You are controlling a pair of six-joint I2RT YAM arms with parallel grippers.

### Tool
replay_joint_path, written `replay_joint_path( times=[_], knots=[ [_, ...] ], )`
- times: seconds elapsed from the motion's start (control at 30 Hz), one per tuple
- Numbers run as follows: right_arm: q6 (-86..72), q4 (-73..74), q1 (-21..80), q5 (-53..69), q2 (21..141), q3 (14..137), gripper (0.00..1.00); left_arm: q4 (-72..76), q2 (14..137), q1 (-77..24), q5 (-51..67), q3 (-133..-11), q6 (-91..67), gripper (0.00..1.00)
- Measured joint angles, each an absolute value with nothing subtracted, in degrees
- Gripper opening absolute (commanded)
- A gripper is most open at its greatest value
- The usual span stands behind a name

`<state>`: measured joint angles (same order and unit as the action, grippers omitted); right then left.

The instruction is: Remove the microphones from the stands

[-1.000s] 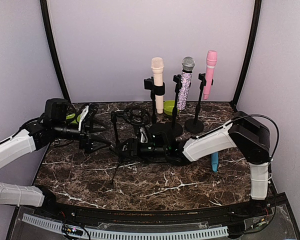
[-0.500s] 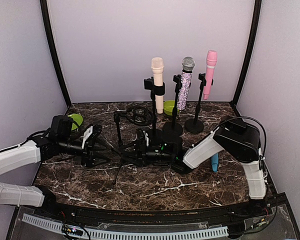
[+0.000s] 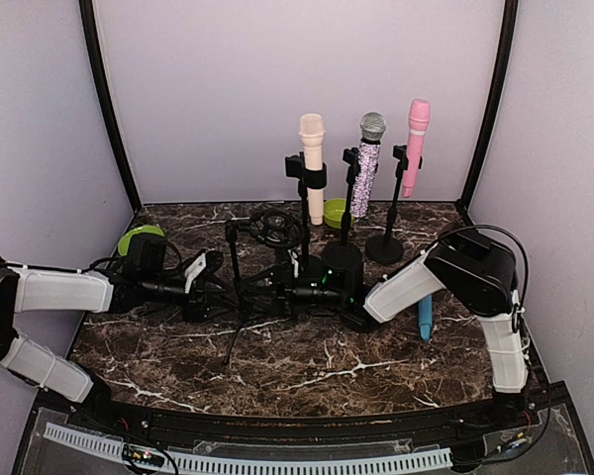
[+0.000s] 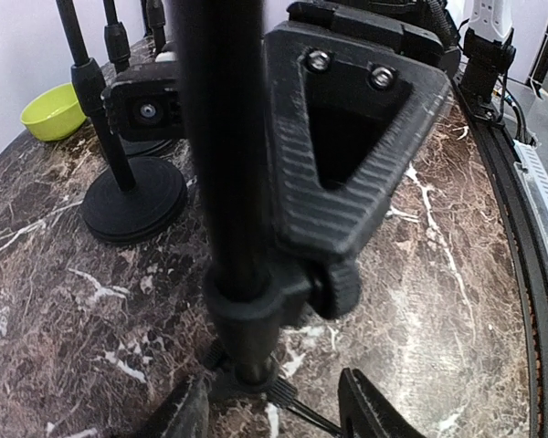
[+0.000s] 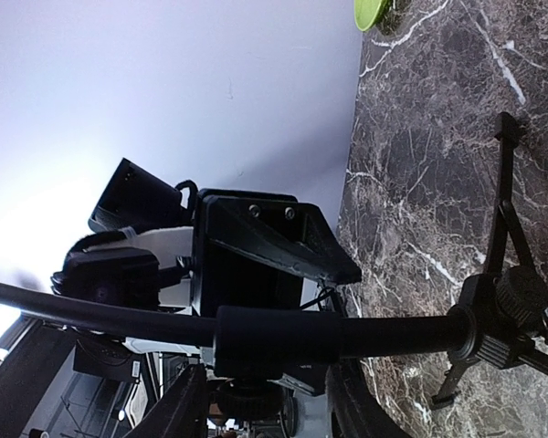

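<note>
A black tripod stand (image 3: 236, 265) stands mid-table and carries a black round microphone head (image 3: 270, 228) at its top. My left gripper (image 3: 216, 290) is low at the stand's left, open, its fingers either side of the pole's base hub (image 4: 247, 365) without touching it; in the left wrist view the gripper (image 4: 269, 406) is at the bottom. My right gripper (image 3: 277, 294) is low at the stand's right, open. In the right wrist view it (image 5: 265, 406) sits just behind the pole's collar (image 5: 274, 338). Each gripper faces the other across the pole.
Three microphones stand in round-base stands at the back: cream (image 3: 312, 163), glittery silver (image 3: 368, 163), pink (image 3: 416, 143). Green bowls sit at the back left (image 3: 139, 237) and back centre (image 3: 334, 211). A blue stick-like object (image 3: 425, 320) lies at the right.
My left arm has dropped low and moved right to the tripod's pole. My right gripper has shifted a little along the table beside the same pole.
</note>
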<state>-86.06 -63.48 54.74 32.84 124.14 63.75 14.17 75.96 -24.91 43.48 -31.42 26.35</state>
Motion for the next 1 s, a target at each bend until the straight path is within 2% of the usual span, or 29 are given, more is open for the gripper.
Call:
replay_joint_path(
  times=[0.13, 0.23, 0.27, 0.4, 0.47, 0.6, 0.7, 0.77, 0.9, 1.0],
  knots=[
    [-86.1, -62.5, 54.7, 33.0, 124.1, 64.0, 0.40, 14.1, 81.3, -24.9, 43.8, -36.0, 26.9, 0.46],
    [-86.5, -62.2, 54.7, 33.0, 124.1, 64.2, 0.37, 14.0, 83.2, -24.9, 44.3, -37.8, 26.8, 0.41],
    [-86.7, -62.2, 54.7, 33.0, 124.2, 64.4, 0.37, 13.8, 83.6, -24.8, 44.6, -38.3, 26.8, 0.36],
    [-87.7, -62.1, 54.7, 33.1, 124.7, 66.2, 0.28, 13.6, 85.5, -24.6, 46.7, -39.5, 27.6, 0.09],
    [-88.0, -61.9, 54.7, 33.2, 124.8, 66.6, 0.27, 13.1, 86.1, -24.5, 47.6, -39.6, 28.6, 0.02],
    [-88.2, -61.2, 54.7, 33.2, 124.7, 66.6, 0.25, 12.8, 86.1, -24.4, 49.0, -39.7, 30.0, 0.02],
    [-87.3, -61.0, 54.7, 33.1, 124.5, 66.2, 0.15, 11.6, 85.8, -24.4, 49.0, -39.7, 30.9, 0.02],
    [-87.1, -61.0, 54.7, 32.7, 123.9, 65.3, 0.09, 10.5, 85.1, -24.4, 48.7, -39.7, 31.5, 0.05],
    [-85.3, -58.8, 54.7, 31.9, 122.5, 64.5, 0.03, 8.3, 82.6, -24.2, 47.7, -39.6, 32.0, 0.11],
    [-80.0, -49.4, 54.8, 30.7, 119.5, 65.6, 0.00, 5.7, 79.7, -23.2, 47.2, -39.1, 31.7, 0.14]
  ],
)
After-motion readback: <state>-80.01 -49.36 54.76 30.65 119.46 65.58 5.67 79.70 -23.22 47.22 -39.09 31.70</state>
